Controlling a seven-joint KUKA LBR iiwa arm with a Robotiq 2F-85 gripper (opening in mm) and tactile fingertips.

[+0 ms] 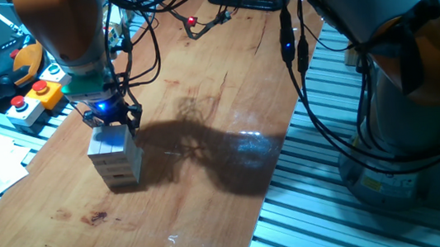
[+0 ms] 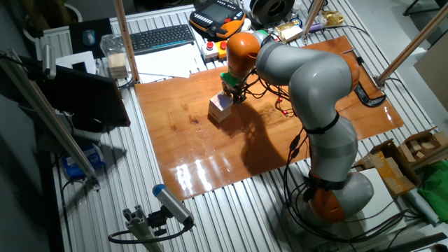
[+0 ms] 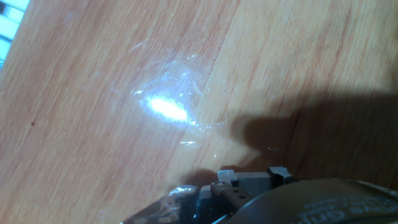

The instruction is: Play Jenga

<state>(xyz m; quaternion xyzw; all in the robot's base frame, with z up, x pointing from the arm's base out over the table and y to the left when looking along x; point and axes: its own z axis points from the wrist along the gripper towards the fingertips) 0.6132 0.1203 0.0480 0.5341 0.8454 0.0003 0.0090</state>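
One small Jenga tower (image 1: 113,159) stands just in front of the gripper (image 1: 111,119), whose fingers sit at its top layer. Can't tell if they're apart or clamped. Looks like work on a top block; next move needs a gentle, square touch. Wooden tabletop (image 1: 194,185) glares; button boxes (image 1: 34,93) lie behind-left.

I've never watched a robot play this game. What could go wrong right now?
The black two-finger gripper sits right behind the small tower of pale wooden blocks, so a sideways nudge could topple it. The hand view shows only the wooden table, not the tower, so aiming may be hard.
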